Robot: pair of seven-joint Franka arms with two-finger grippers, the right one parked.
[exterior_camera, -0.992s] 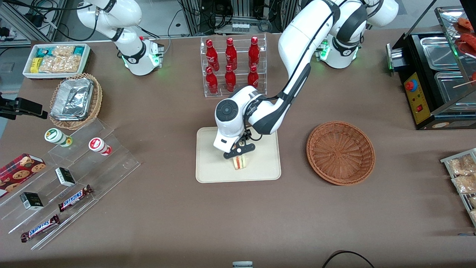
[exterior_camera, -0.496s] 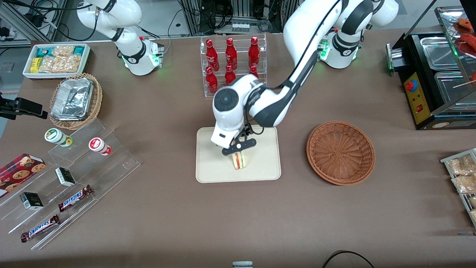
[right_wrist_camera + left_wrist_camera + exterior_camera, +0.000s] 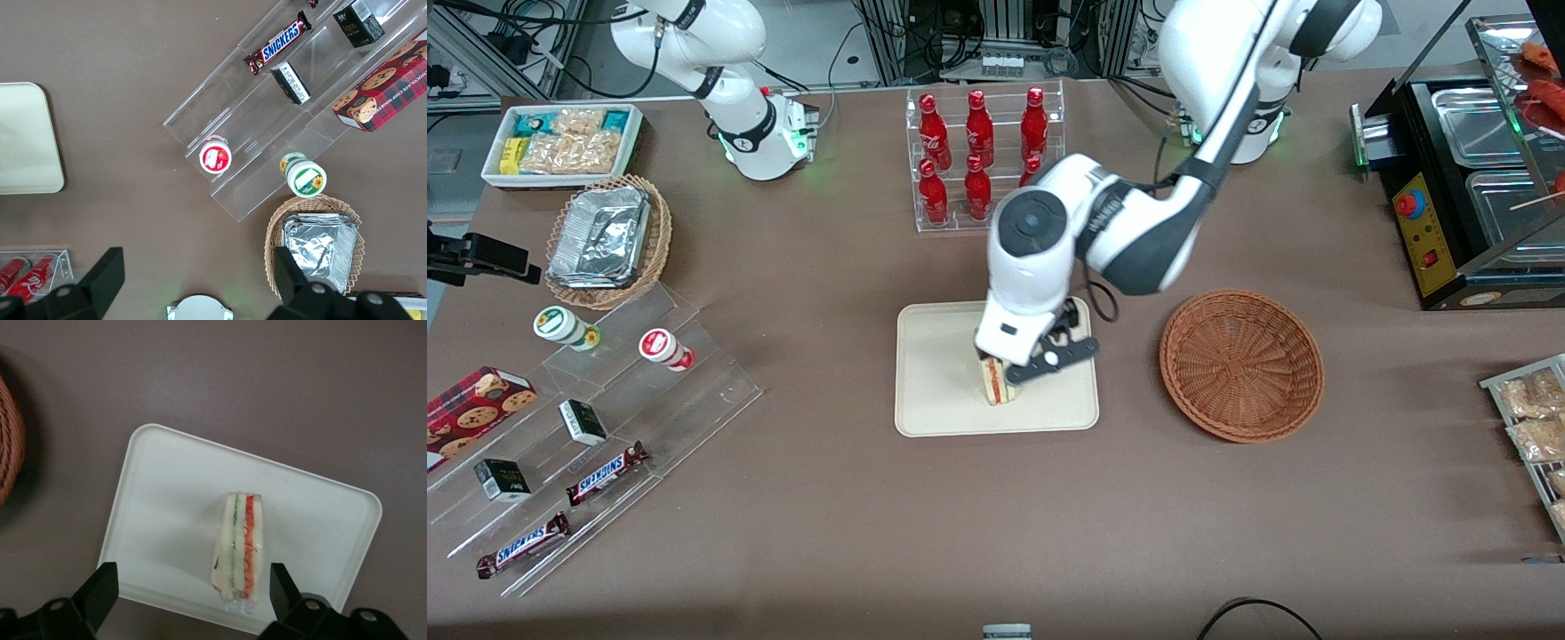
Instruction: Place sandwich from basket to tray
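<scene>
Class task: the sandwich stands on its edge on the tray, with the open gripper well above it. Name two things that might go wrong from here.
1. The sandwich stands on a narrow edge on the tray; it may topple over.
2. The open gripper hangs well above it; a move back down might clip it.

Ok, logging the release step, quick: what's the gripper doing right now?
Gripper: open, holding nothing, raised above the sandwich, which stands free on the tray.
</scene>
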